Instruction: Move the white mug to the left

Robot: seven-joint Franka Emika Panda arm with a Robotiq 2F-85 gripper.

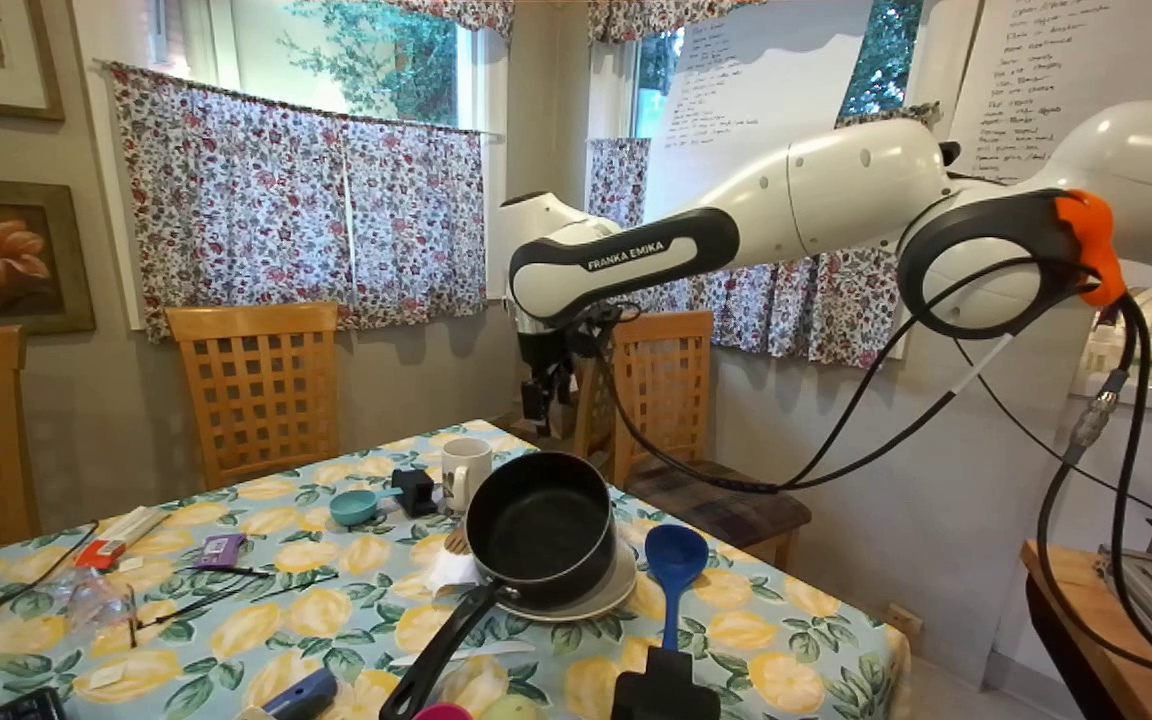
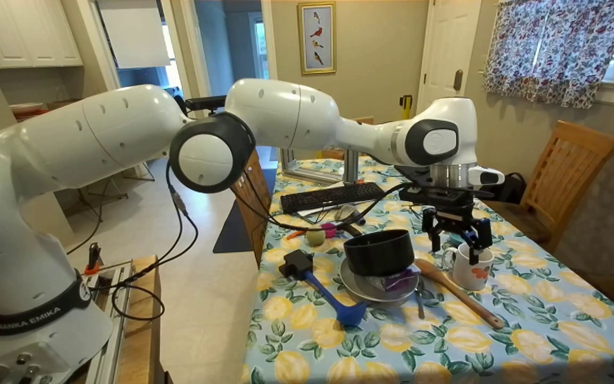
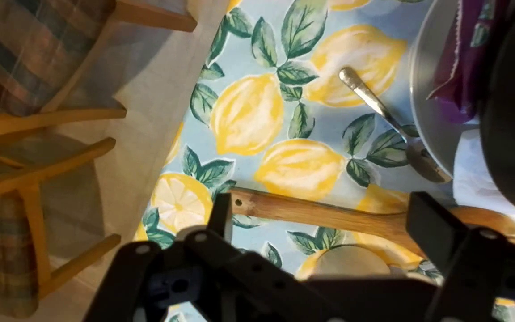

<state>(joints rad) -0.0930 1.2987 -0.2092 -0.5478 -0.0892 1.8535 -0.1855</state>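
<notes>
We read "FRANKA EMIKA" [image 1: 626, 257] above parted, empty fingers [image 3: 432, 223]; below, the mug [image 2: 469, 268] shows orange print [image 2: 479, 273] only in an exterior view.

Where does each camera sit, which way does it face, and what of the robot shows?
An exterior view: apparently tableside, facing across the lemon-print tablecloth towards floral curtains; arm and gripper show.
An exterior view: apparently beside the robot's base, facing over the same tablecloth towards a framed bird picture; base, arm and gripper show.
Wrist view: wrist-mounted, facing down at a wooden cooking utensil and tablecloth; of the robot, only the gripper shows.
Shared in both exterior views: the white mug and black saucepan.
</notes>
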